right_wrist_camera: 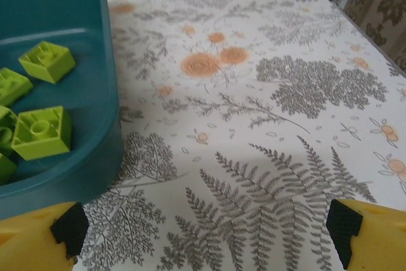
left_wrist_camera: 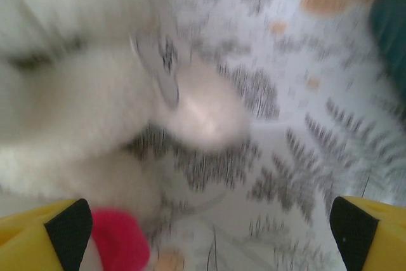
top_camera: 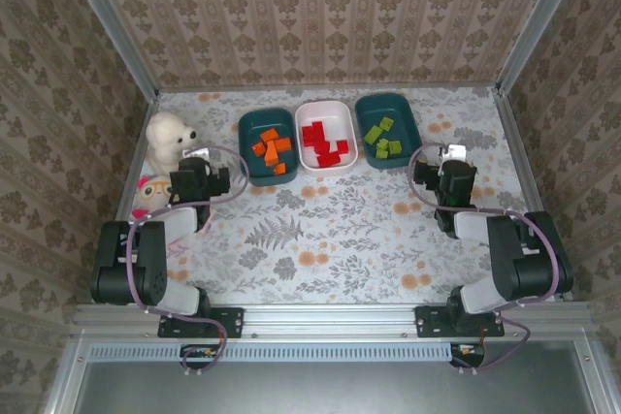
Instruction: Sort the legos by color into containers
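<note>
I see no loose brick on the flowered tabletop. Small red plastic bricks fill the shallow white plastic tub. Small orange plastic bricks lie in the dark teal plastic tub just left of it, and small light green plastic bricks lie studs up in the second dark teal tub just right of it. Each tub's long axis runs roughly away from my bases.

My left gripper, spread wide and empty, hovers well left of the white tub, close against the fluffy white plush bear; a careless swing could topple it. My right gripper, likewise spread and empty, sits near the second dark teal tub; a sideways nudge could shove it.
</note>
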You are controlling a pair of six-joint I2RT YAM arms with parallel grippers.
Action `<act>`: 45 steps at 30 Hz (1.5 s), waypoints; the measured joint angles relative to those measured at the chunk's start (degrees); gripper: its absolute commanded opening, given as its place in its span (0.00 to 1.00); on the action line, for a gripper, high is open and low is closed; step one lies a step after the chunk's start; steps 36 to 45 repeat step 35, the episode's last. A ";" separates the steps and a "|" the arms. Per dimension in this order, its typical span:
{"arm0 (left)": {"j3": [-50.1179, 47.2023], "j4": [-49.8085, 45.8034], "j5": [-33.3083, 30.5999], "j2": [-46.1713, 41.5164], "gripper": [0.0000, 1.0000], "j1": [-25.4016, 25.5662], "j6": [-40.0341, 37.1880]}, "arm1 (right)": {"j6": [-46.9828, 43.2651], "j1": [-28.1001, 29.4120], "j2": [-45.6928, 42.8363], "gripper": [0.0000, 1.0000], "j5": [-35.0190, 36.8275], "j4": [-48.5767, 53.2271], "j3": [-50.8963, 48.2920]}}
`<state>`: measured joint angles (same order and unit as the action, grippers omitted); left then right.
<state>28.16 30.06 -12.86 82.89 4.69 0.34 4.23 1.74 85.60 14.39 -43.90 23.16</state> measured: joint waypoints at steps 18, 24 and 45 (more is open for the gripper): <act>-7.08 19.50 2.84 5.88 1.00 -2.54 -1.86 | 0.20 0.00 1.64 1.00 -1.20 -7.08 -2.60; -7.08 19.58 2.84 5.88 1.00 -2.54 -1.86 | 0.20 0.02 1.64 1.00 -1.20 -7.08 -2.60; -7.08 19.65 2.82 5.88 1.00 -2.54 -1.86 | 0.17 0.02 1.75 1.00 -1.20 -6.95 -1.86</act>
